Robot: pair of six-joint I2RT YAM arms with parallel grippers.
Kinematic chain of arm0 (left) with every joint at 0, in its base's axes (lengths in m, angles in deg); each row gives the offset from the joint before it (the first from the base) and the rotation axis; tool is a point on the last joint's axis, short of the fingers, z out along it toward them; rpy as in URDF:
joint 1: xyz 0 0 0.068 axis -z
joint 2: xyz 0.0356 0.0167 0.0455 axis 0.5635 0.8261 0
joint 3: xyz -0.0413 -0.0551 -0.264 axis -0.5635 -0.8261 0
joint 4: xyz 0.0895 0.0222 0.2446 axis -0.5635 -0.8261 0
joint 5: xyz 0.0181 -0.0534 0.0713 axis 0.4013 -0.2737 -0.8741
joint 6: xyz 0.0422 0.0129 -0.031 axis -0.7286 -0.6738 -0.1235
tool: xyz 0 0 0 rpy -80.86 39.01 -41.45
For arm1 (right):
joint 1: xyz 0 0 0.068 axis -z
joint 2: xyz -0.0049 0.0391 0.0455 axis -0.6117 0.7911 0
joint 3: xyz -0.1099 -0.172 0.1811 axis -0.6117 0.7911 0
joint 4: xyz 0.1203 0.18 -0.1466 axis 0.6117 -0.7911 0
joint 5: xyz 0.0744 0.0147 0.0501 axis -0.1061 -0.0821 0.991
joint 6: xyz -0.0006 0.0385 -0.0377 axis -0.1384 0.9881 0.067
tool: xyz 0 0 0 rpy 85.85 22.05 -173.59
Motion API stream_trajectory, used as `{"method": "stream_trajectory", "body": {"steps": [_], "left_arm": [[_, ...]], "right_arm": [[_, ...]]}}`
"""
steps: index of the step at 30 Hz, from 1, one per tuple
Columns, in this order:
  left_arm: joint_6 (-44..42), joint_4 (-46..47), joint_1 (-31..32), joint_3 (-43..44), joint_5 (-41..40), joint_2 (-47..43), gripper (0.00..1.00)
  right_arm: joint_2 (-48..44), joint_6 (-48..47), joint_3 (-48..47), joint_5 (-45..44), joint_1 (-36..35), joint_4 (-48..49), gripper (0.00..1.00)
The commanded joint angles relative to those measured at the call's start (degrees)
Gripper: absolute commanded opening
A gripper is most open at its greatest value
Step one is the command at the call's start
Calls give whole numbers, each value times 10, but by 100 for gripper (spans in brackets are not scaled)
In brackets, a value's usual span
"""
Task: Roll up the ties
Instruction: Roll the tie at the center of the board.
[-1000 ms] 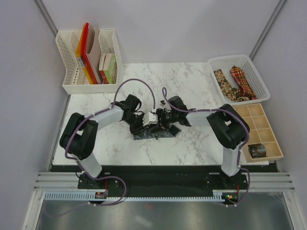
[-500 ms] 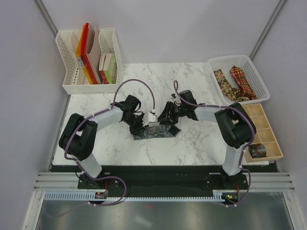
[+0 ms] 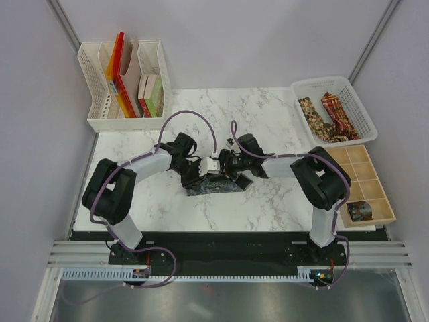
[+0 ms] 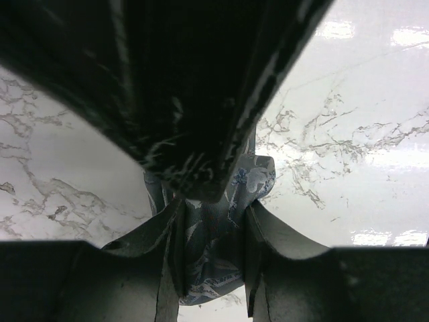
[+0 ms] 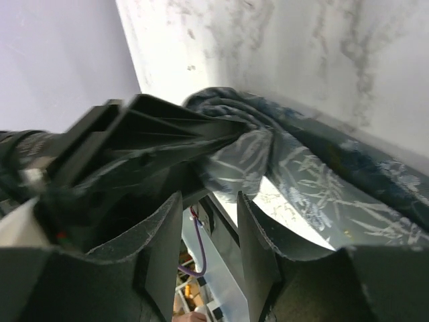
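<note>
far left, rear: white file rack (image 3: pixel 90 100) holding coloured folders (image 3: pixel 119 67); not part of the job.

left arm (image 3: pixel 151 161): reaches to mid-worktop. left jaws are closed on a bunched fold of the dark grey-green tie (image 3: pixel 214 188), and the left wrist view shows fabric pinched between them.

centre: this tie lies on the marble worktop (image 3: pixel 268 201) between the two arms. one part is gathered up at the jaws, the remainder flat beneath both heads. judged: the roll is barely begun.

right arm (image 3: pixel 281 163): nose to nose with the left. right jaws stand apart with a clear gap between them and nothing seen held. the tie's fold sits just past their tips.

right, rear: white basket (image 3: pixel 348 84) with a brown-gold tie (image 3: pixel 310 111) and a red tie (image 3: pixel 335 111), both unrolled.

right, near: wooden divider tray (image 3: pixel 375 171), with one dark rolled bundle (image 3: pixel 359 210) in its nearest left compartment.

risks:
1. the heads are crowded. any advance could knock one against the other and jolt the fold loose.
2. the fabric looks slick and springy. if the left jaws let go before the right jaws take hold, the gathered part would likely spring open.
3. the flat remainder is unrestrained. turning may drag the whole tie across the worktop instead of winding it, giving a slack, skewed roll.
</note>
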Motion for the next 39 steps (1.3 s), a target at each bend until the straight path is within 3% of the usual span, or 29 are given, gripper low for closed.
{"method": "stream_trajectory", "body": {"steps": [1,12,15,16,20,36,39], "left_arm": [[3,15,-3,-12,-22,9,26],[4,14,-4,-11,-18,4,28],[3,13,-4,-12,-16,2,29],[3,13,-4,-12,-15,0,30],[0,9,-5,-10,-13,-6,36],[-6,-36,-35,22,56,-63,76],[-18,-37,-43,17,53,-73,79]], "right_arm": [[33,58,19,-10,-19,86,47],[83,71,8,-7,-33,114,44],[90,76,6,-3,-34,130,29],[89,73,6,-4,-33,123,19],[96,50,1,-7,-30,96,1],[118,-57,-9,-57,1,-24,0],[124,-71,-15,-64,1,-37,0]]}}
